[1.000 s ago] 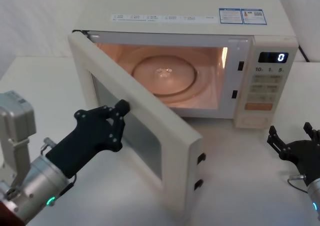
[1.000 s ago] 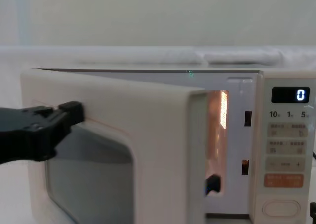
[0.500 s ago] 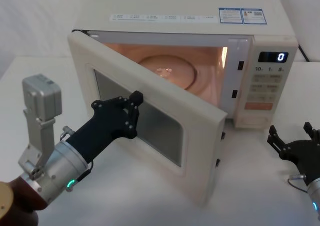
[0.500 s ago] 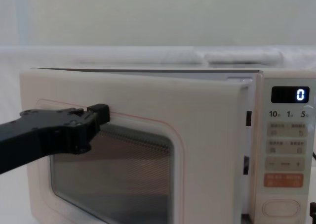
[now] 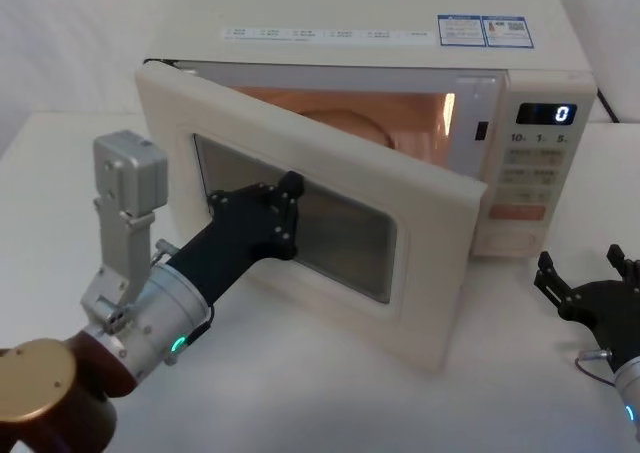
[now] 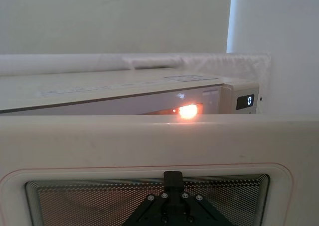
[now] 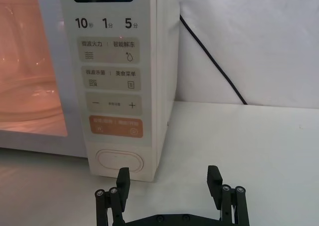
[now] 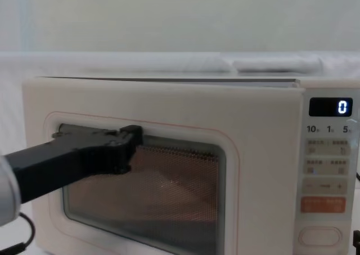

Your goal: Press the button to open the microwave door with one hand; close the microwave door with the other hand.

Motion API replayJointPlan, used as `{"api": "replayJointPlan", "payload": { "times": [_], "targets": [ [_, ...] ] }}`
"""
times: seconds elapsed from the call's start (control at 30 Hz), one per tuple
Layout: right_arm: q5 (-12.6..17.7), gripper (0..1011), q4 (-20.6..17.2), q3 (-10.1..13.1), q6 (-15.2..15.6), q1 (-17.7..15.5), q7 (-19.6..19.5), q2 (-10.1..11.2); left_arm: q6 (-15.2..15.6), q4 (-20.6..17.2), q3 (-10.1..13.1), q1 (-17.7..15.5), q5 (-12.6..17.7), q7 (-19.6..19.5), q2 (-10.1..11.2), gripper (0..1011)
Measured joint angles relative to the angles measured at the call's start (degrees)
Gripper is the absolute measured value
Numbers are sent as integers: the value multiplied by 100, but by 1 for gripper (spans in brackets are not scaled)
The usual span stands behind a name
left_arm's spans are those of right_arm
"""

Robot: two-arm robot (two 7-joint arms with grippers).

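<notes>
White tabletop (image 5: pixel 300 373) holds a cream microwave, its door (image 5: pixel 330 163) ajar, dark window orange-outlined. Left gripper (image 5: pixel 285 198), fingers together, touches the window; right gripper (image 7: pixel 168 178), spread open, sits before the button (image 7: pixel 119 161).

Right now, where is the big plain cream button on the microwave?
The wide cream oblong button sits at the very bottom of the control panel, under the orange rectangular key, on the microwave's right side. The right hand hangs open just in front of it.
</notes>
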Motion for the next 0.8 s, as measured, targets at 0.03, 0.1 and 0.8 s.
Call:
{"api": "replayJointPlan", "payload": {
  "times": [0.03,0.1,0.8],
  "targets": [
    [0,1002,0,1,0,0,0,0,10,23,34,-46,35,0,-16,0],
    [0,1002,0,1,0,0,0,0,20,50,72,-99,81,1,-32,0],
    [0,1002,0,1,0,0,0,0,144,371,320,-686,447,-2,-292,0]
  ]
}}
